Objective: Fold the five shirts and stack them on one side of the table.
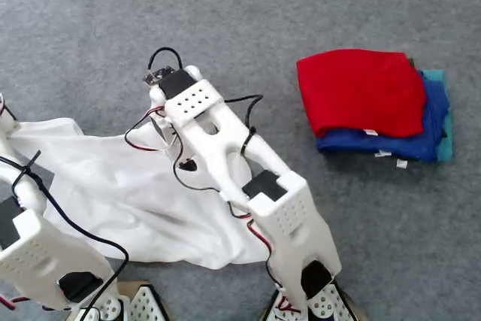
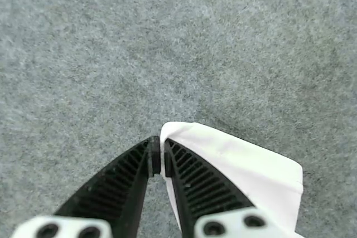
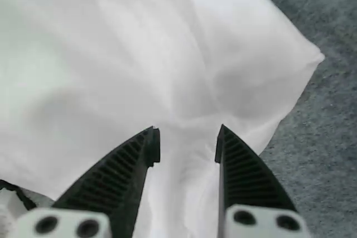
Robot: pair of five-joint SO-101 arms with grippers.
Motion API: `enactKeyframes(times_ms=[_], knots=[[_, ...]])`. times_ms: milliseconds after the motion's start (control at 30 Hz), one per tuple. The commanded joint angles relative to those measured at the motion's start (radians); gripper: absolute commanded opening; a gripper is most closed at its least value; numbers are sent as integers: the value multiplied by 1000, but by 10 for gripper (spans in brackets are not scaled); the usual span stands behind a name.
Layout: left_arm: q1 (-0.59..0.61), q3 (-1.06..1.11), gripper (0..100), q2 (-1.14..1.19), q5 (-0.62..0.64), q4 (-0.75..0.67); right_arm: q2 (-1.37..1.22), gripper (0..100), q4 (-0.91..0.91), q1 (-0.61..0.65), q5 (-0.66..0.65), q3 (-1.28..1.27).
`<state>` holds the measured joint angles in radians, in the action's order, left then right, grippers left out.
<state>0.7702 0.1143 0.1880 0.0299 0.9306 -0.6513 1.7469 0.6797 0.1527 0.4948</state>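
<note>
The white shirt (image 1: 128,186) is lying spread and rumpled on the left part of the grey desk (image 1: 301,20), not yet folded. One of its corners is sitting at the tips of the left pincer (image 2: 157,157), whose jaws are standing all but closed. The cloth seems to be nipped between them, most likely so that this corner can be lifted and carried across for a fold.

The right pincer (image 3: 187,143) is hanging just above the cloth with its jaws moderately wide and holding nothing. It is sitting near a free corner of the fabric, probably lining up to take a matching grip so both corners can travel together.

Well apart, on the right side of the desk, three folded shirts are resting in a stack (image 1: 421,144). The red shirt (image 1: 361,92) is lying on top, the blue shirt (image 1: 376,144) is under it, and the teal shirt (image 1: 445,118) is peeking out beneath. That side is evidently serving as the stacking place.
</note>
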Motion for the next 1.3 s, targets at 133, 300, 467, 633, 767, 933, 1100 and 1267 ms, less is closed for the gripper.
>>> enactKeyframes(times_ms=[133, 300, 467, 633, 767, 933, 1100, 1267], knots=[[5, 27, 29, -14, 9, -75, -2, 170, -9, 0, 9, 53], [5, 27, 29, -14, 9, -74, -47, 170, -64, -51, 9, 56], [5, 27, 29, -14, 9, -74, -108, 170, -69, -69, 8, 111], [5, 27, 29, -14, 8, -74, -142, 170, -66, -66, 12, 177], [5, 27, 29, -14, 8, -74, -148, 170, -58, -66, 14, 180], [5, 27, 29, -14, 8, -74, -147, 170, 9, -64, 11, 183], [5, 27, 29, -14, 6, -74, -139, 170, 18, -60, 14, 162], [5, 27, 29, -14, 6, -74, -130, 169, 14, -26, 14, 168]])
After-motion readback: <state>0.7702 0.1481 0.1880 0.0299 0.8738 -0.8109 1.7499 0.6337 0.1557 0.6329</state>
